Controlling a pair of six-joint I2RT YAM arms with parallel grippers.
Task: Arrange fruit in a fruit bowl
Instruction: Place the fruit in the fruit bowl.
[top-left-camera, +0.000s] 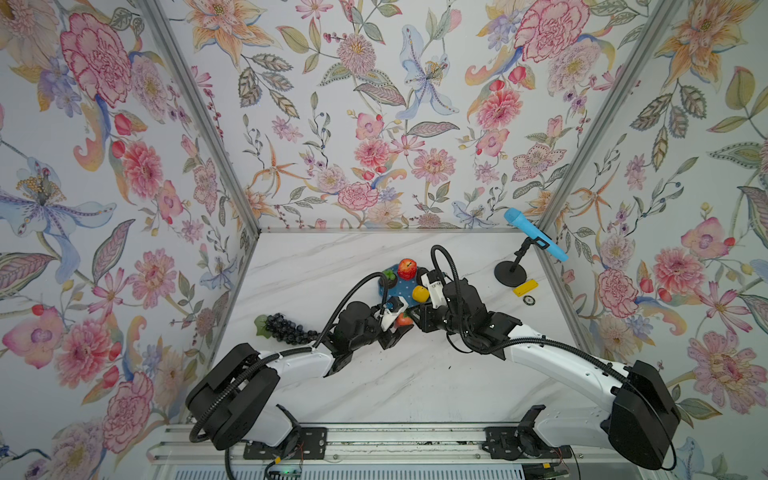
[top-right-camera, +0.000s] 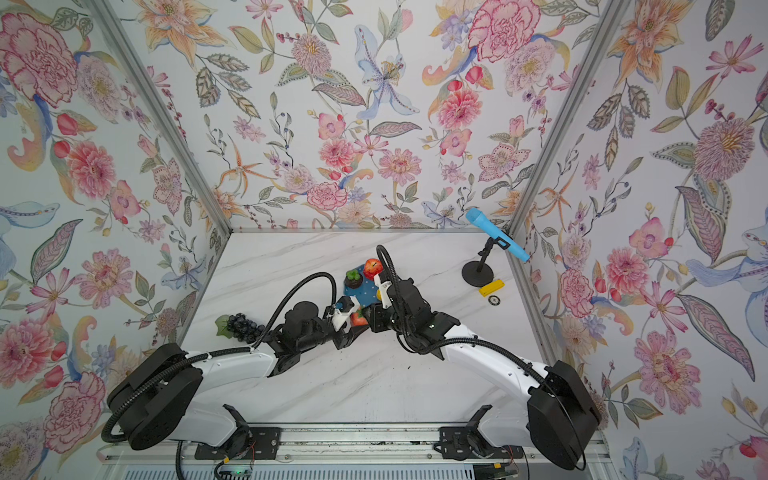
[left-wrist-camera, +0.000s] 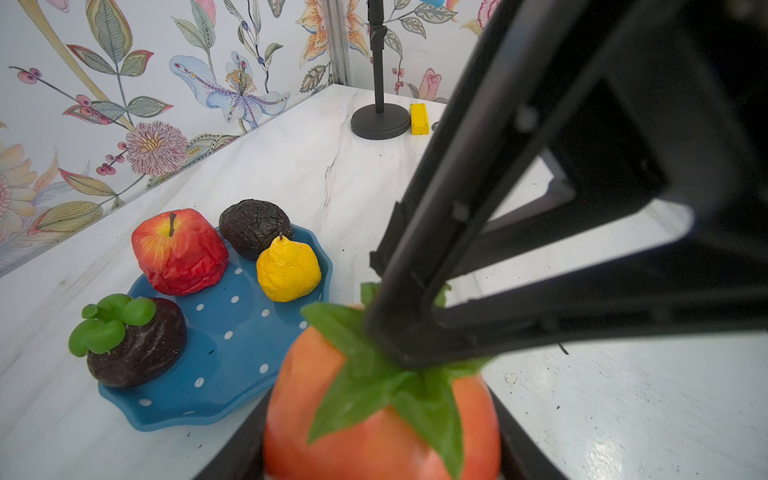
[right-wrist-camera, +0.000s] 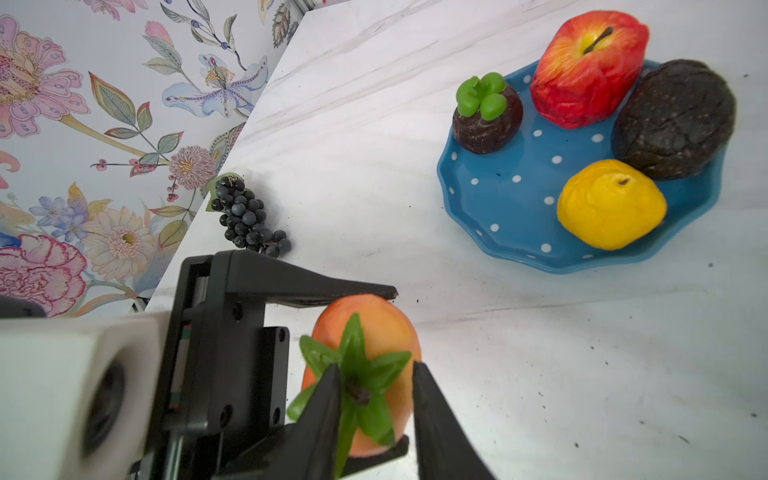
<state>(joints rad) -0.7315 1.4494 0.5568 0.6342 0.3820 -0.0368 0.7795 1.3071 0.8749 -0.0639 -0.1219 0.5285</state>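
My left gripper (right-wrist-camera: 397, 370) is shut on an orange-red tomato (left-wrist-camera: 374, 436) with a green leafy top, held just in front of the fruit bowl (left-wrist-camera: 232, 374). My right gripper (right-wrist-camera: 374, 368) points at that leafy top, its fingers slightly apart on either side of the stem. The blue polka-dot bowl (right-wrist-camera: 511, 208) holds a red apple (right-wrist-camera: 586, 70), a dark avocado (right-wrist-camera: 673, 120), a yellow lemon (right-wrist-camera: 611, 205) and a dark green-topped fruit (right-wrist-camera: 486, 116). A dark grape bunch (top-left-camera: 286, 328) lies on the table to the left, beside my left arm.
At the back right stands a black microphone stand base (top-left-camera: 510, 274) carrying a blue microphone (top-left-camera: 536, 235). A yellow block (top-left-camera: 525, 287) and a small round object (top-left-camera: 528, 300) lie next to it. Floral walls enclose the marble table on three sides.
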